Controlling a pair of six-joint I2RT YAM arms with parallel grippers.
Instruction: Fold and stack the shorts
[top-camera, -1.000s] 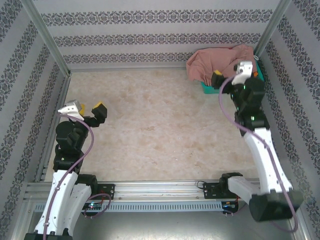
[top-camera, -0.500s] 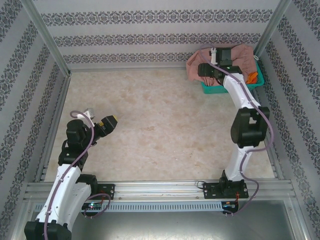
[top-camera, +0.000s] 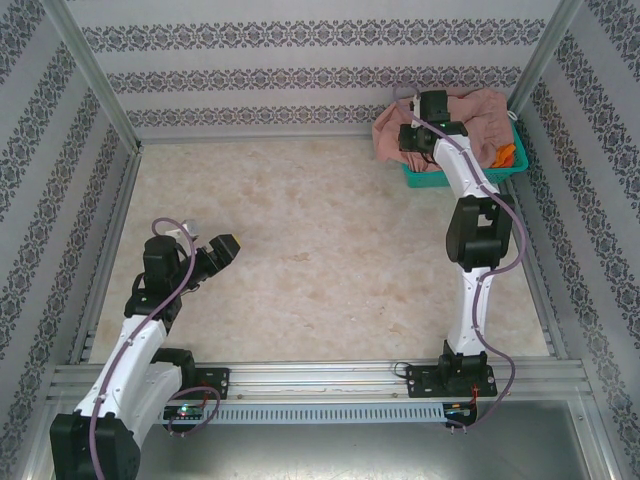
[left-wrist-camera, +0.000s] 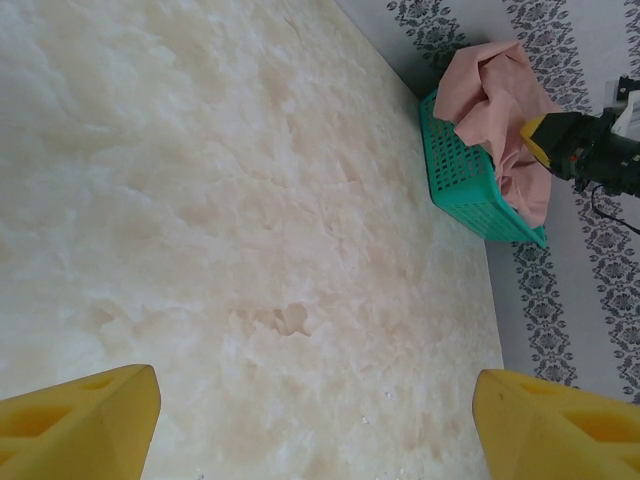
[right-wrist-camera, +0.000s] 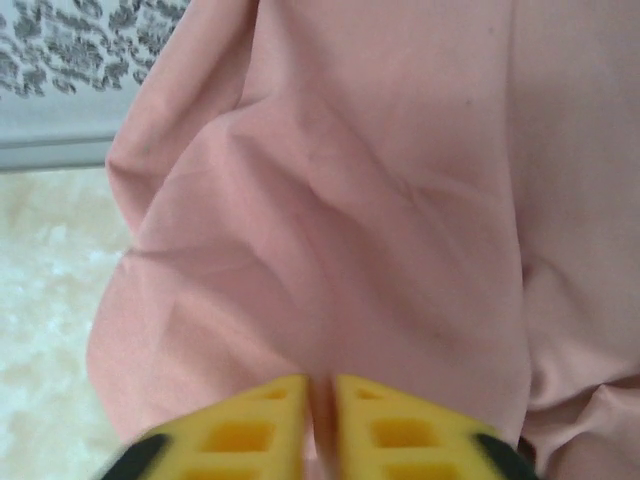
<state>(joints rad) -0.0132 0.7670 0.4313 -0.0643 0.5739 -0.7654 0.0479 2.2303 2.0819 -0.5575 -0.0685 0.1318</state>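
Note:
Dusty pink shorts (top-camera: 482, 108) lie crumpled over the teal mesh basket (top-camera: 455, 180) at the table's far right corner. Orange cloth (top-camera: 507, 153) shows inside the basket at its right end. My right gripper (top-camera: 413, 140) is down at the left side of the pile. The right wrist view has that gripper (right-wrist-camera: 320, 400) shut on a pinched fold of the pink shorts (right-wrist-camera: 400, 200). My left gripper (top-camera: 222, 250) hovers open over bare table at the near left; its yellow fingers (left-wrist-camera: 80, 420) stand wide apart with nothing between them. The left wrist view also takes in the basket (left-wrist-camera: 465, 185) and pink shorts (left-wrist-camera: 490, 95).
The marble-patterned table top (top-camera: 320, 250) is walled by patterned panels on three sides, with metal rails along the left edge (top-camera: 105, 260) and the near edge. The basket sits tight against the back right corner post (top-camera: 535, 60).
My right gripper reached into the pink pile and closed on a fold of it. The left arm shifted slightly right and toward the near edge, still open.

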